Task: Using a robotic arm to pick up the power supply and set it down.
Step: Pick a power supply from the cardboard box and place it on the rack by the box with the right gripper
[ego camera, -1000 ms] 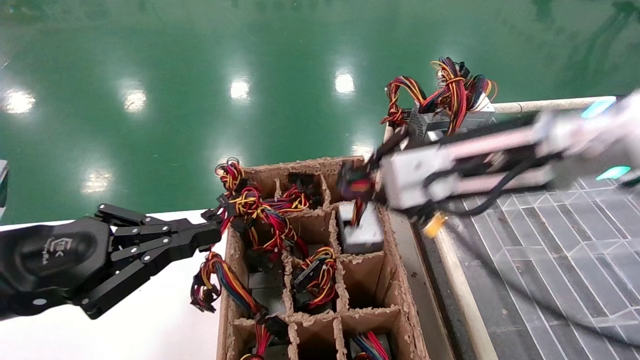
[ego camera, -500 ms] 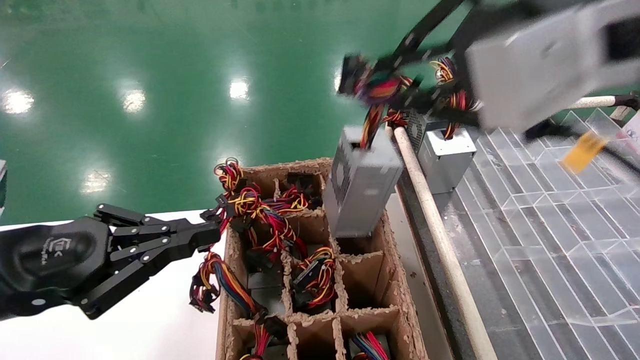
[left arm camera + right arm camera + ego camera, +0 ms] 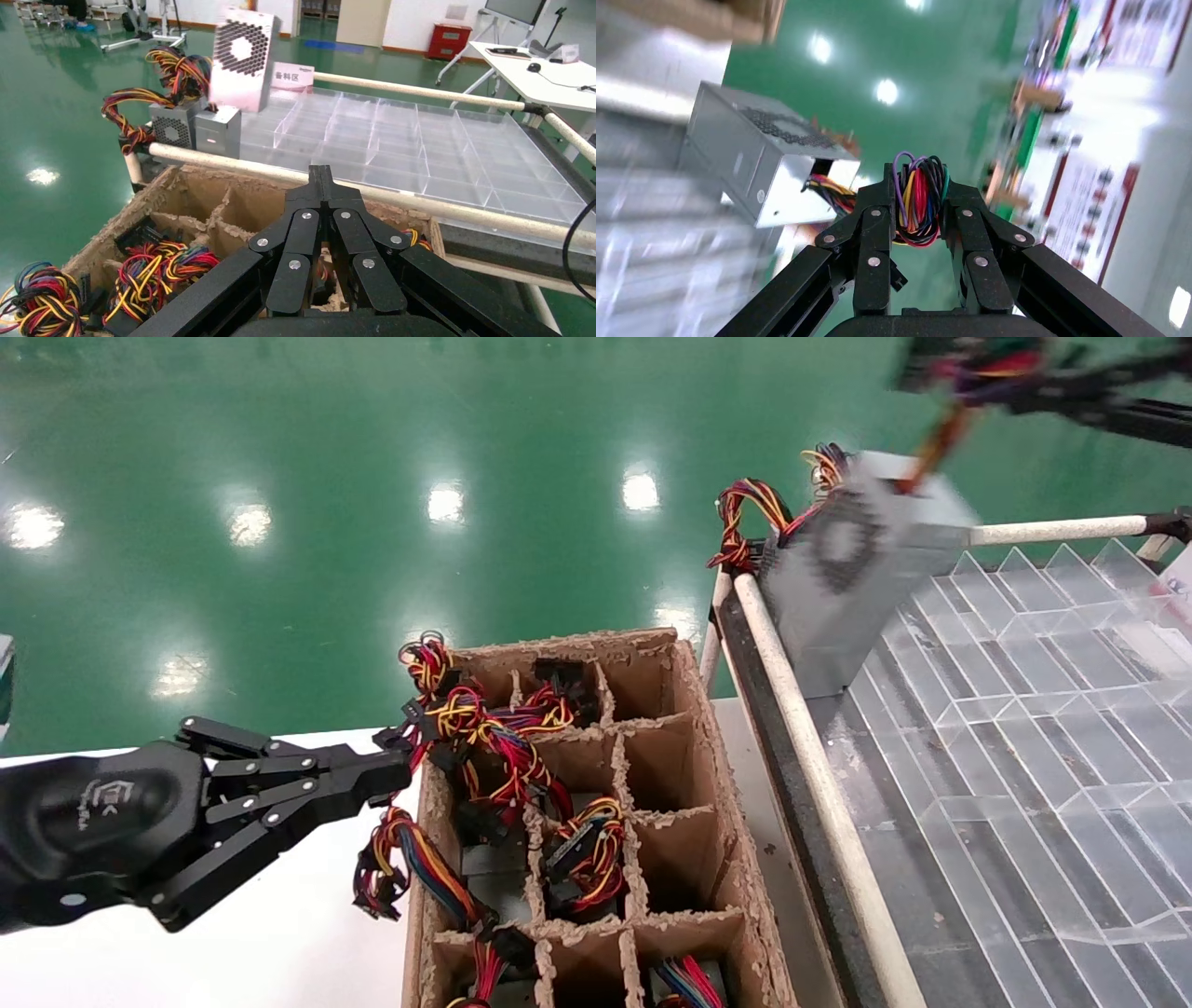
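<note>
The right gripper [image 3: 918, 203] is clenched on the wire bundle [image 3: 917, 199] of the power supply [image 3: 861, 565], and the grey box hangs below it in the air, tilted, with its round fan grille [image 3: 841, 544] turned toward the robot. In the head view the box is over the far-left corner of the clear divided tray [image 3: 1043, 728], just past the white rail [image 3: 810, 766], and it is not possible to tell if its lower end touches the tray. In the left wrist view two other units [image 3: 197, 128] stand behind it at the tray corner, side by side, with their cables [image 3: 158, 88] rising above them.

The left gripper [image 3: 368, 782] is parked over the white table [image 3: 261, 933], beside the left wall of the cardboard box [image 3: 726, 859], and its fingers [image 3: 322, 203] are pressed together with nothing between them.

The cardboard box has three columns of compartments. In the right column three cells appear empty, and a fourth at the bottom edge shows some wires. The left and middle columns hold several units with red, yellow and black wire bundles [image 3: 494, 747]; their exact number cannot be counted because the wires cover them.
</note>
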